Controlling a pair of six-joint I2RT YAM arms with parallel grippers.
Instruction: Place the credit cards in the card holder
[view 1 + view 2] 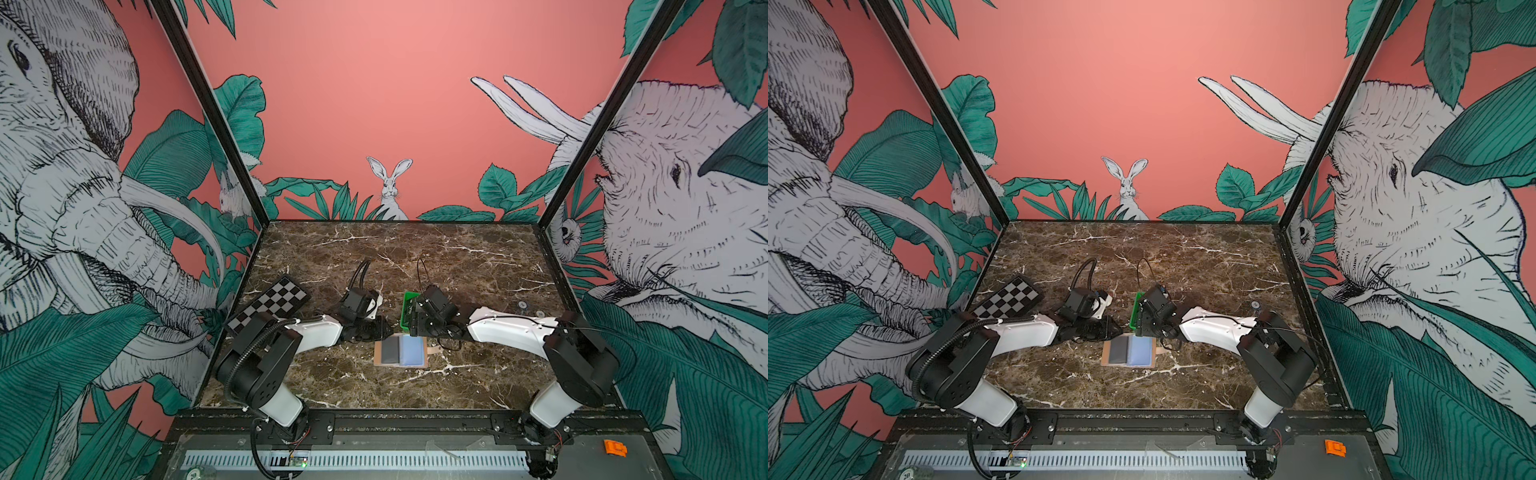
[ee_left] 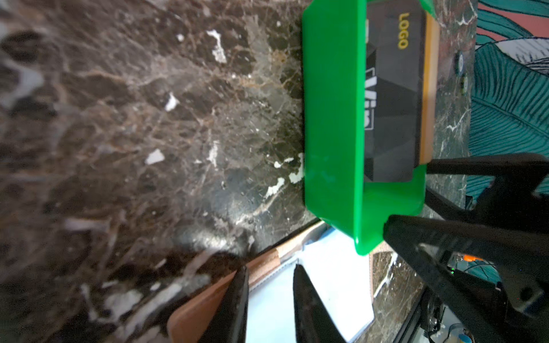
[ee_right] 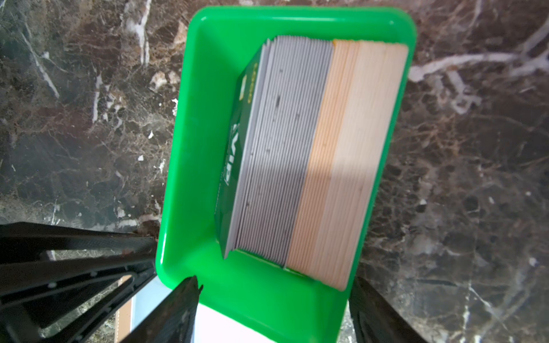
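- Card holder (image 1: 377, 354) is laid open and flat on the marble table (image 1: 332, 382), nearest the robot's base, with its strap tab (image 1: 434, 352) stuck out on the right.
- No credit cards are seen seated in it yet: only a dark grey lining (image 1: 390, 349) in the left half and light blue clear pockets in the right half. The job is judged barely begun.
- At the holder's far edge the left gripper (image 2: 269, 276) is set with fingers narrowly parted over the clear pocket (image 2: 332, 285). Nothing is seen clamped between them.
- Just beyond, the right gripper (image 3: 276, 311) has its fingers closed on the near end of the green tray (image 3: 184, 178).
- In the tray a stack of cards (image 3: 297, 154) is stood on edge, grey edges then tan, with a black card (image 2: 392, 104) at its front. None is lifted out, so picking and slotting are judged still to be done.
- On the black card, "LOGO" in yellow and "VIP" in white can be read. No other writing is legible.
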